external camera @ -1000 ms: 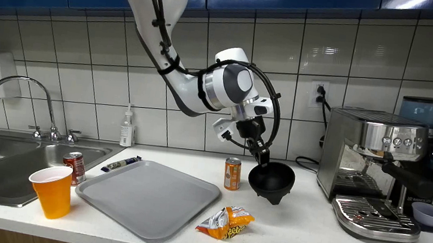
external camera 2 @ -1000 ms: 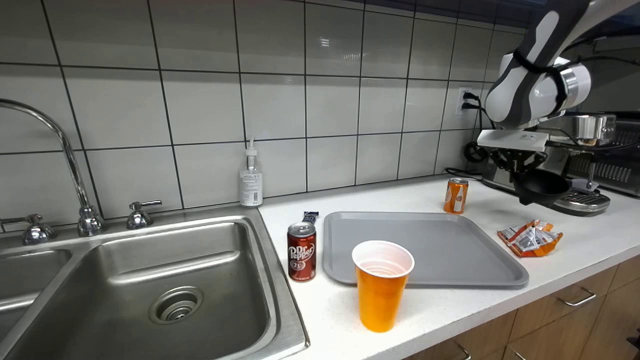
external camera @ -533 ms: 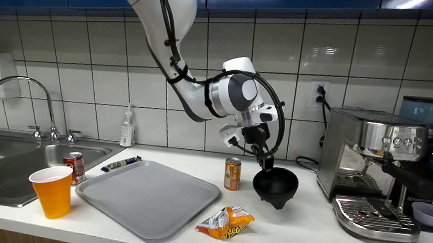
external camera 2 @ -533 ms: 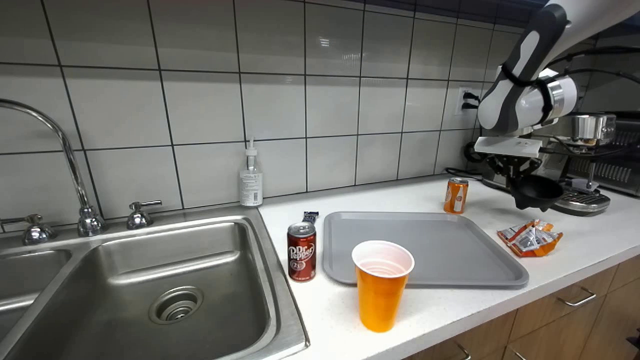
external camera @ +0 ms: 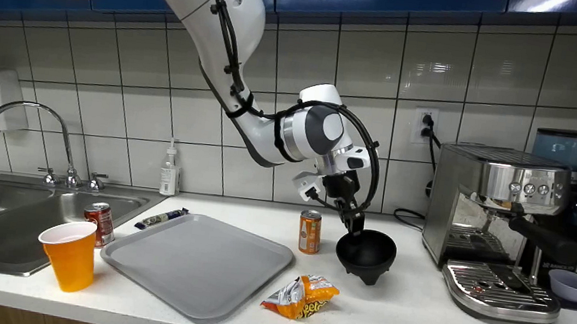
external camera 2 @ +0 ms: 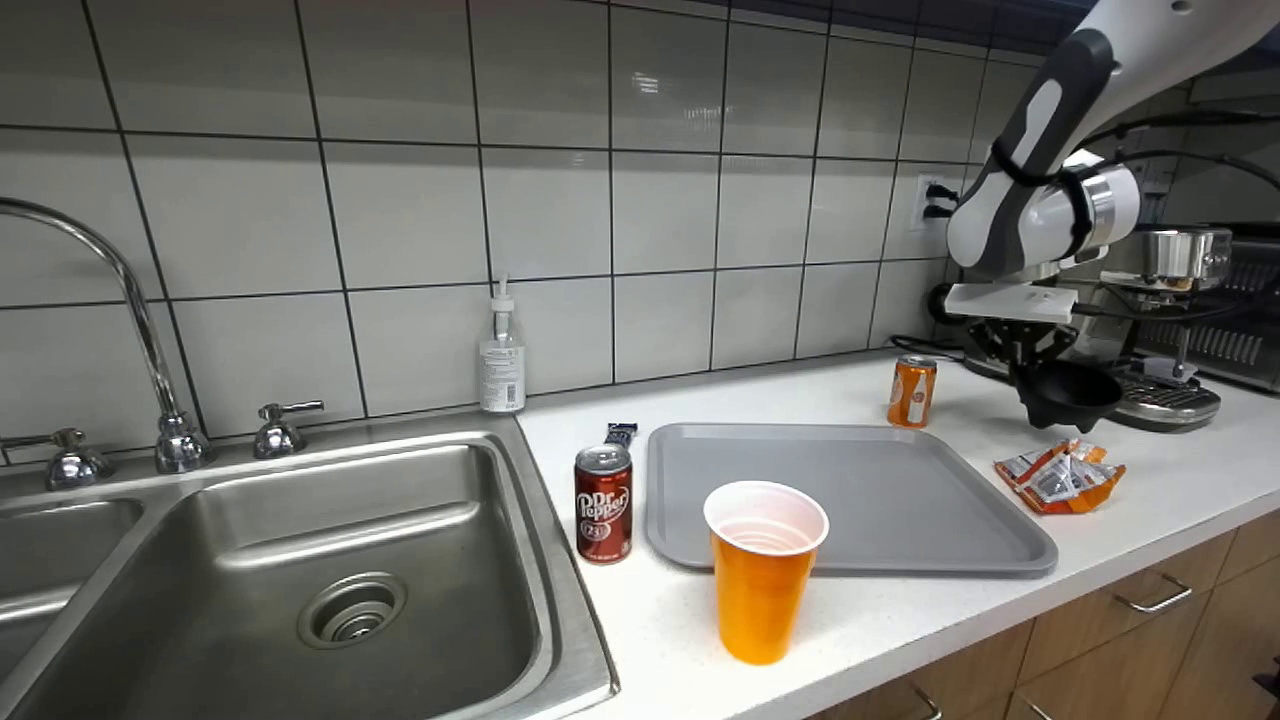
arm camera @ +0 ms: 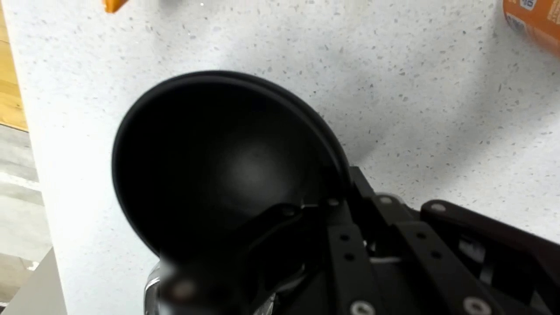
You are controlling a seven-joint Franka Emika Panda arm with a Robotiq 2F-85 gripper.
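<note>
My gripper (external camera: 356, 226) is shut on the rim of a black bowl (external camera: 366, 256) with short feet. In the wrist view, the fingers (arm camera: 348, 186) pinch the bowl's near rim, one inside and one outside; the bowl (arm camera: 218, 153) looks empty. The bowl (external camera 2: 1072, 394) hangs low over the white counter, slightly tilted; whether its feet touch is hard to tell. An orange can (external camera: 309, 232) stands beside it, and an orange snack bag (external camera: 303, 297) lies in front of it. The can's edge (arm camera: 536, 24) also shows in the wrist view.
A grey tray (external camera: 198, 266) lies left of the bag. An orange cup (external camera 2: 762, 600), a red can (external camera 2: 604, 505) and a wrapped bar (external camera: 162, 218) are around it. A steel sink (external camera 2: 540, 640) is beyond. An espresso machine (external camera: 492, 209) stands right of the bowl.
My gripper has lowered the black bowl toward the counter. It also shifted a little right in an exterior view early on. The other objects have not moved.
</note>
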